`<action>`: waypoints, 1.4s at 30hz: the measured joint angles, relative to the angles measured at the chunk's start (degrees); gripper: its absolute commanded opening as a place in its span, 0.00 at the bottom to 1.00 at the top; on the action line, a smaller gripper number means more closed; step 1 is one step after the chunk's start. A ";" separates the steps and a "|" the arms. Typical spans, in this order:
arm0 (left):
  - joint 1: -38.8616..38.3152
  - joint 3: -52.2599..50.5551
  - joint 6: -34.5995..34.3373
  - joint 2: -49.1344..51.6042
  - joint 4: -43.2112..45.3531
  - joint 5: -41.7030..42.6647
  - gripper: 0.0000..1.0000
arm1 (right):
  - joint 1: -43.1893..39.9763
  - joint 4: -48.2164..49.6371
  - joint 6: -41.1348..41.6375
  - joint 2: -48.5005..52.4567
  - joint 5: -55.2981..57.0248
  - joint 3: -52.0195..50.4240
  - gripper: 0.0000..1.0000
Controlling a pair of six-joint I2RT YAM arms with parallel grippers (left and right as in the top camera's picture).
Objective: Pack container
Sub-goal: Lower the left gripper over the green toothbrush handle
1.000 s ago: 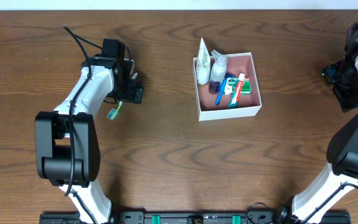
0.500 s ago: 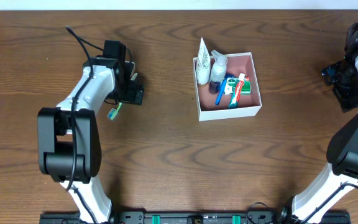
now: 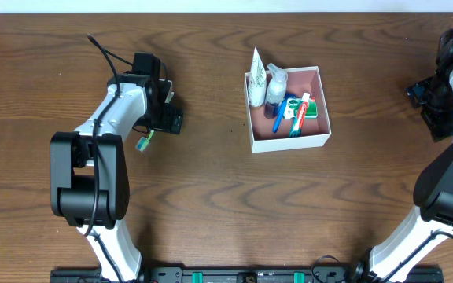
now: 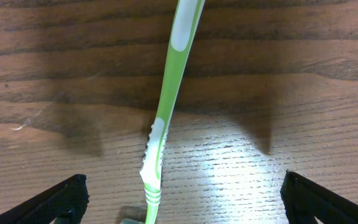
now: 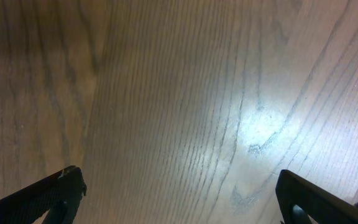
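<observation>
The container is a square white box with a pink inside, right of the table's middle. It holds a white tube, a clear bottle, a blue toothbrush, a toothpaste tube and a green soap packet. A green-and-white toothbrush lies on the table at the left, partly under my left arm. My left gripper is open above it. In the left wrist view the toothbrush lies between the spread fingers, untouched. My right gripper is open and empty at the far right.
The right wrist view shows only bare wood between the open fingers. The table's far edge runs just behind the box and the left arm.
The left arm has shifted very slightly. The toothbrush, the box and the right arm have not moved.
</observation>
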 measured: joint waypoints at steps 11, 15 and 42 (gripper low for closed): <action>0.00 -0.26 0.15 1.31 0.44 0.02 0.91 | 0.00 0.00 0.00 0.00 0.02 0.00 0.99; 0.00 -0.26 0.28 1.31 0.46 0.02 0.84 | 0.00 0.00 0.00 0.00 0.00 0.00 0.99; 0.00 -0.26 -0.04 2.34 0.85 0.44 0.48 | 0.00 0.00 0.00 0.00 0.00 0.00 0.99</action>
